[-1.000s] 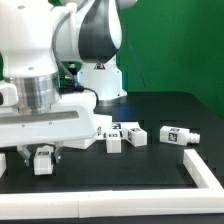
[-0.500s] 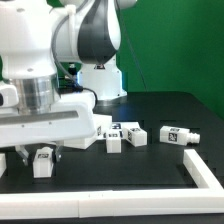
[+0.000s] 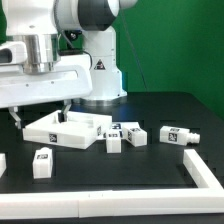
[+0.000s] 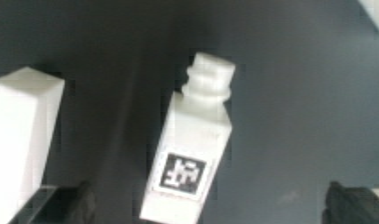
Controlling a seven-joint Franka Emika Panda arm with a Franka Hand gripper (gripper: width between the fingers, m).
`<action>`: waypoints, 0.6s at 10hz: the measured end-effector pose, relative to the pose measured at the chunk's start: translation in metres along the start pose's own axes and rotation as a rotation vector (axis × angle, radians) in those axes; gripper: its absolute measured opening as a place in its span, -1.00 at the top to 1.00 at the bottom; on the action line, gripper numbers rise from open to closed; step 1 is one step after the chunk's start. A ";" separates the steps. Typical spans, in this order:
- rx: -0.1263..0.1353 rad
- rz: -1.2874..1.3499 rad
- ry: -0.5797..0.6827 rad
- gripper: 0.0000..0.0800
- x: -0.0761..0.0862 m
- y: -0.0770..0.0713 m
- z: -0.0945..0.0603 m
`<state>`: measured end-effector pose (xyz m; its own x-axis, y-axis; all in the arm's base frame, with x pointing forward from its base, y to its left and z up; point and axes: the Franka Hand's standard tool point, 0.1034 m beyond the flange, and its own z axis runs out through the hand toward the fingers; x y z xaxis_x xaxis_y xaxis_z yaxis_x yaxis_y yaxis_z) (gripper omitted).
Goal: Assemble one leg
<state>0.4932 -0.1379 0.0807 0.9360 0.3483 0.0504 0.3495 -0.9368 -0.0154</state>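
One white, code-tagged oblong leg (image 4: pixel 191 150)

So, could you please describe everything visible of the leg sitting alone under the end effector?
The leg is a small white oblong block, plastic by its look, with a black-and-white square code tag on its upper face. The wrist view shows a short, pale, stepped peg at one end. It rests on the black table, clear of the white panel. The open end effector hangs above it without touching it.
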 end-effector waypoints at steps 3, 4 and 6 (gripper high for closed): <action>-0.001 -0.242 -0.010 -0.62 -0.003 -0.001 0.004; -0.025 -0.398 0.000 -0.62 -0.017 -0.009 0.009; -0.020 -0.617 -0.014 -0.62 -0.060 -0.028 0.012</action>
<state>0.4272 -0.1320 0.0658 0.5617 0.8268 0.0313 0.8262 -0.5625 0.0311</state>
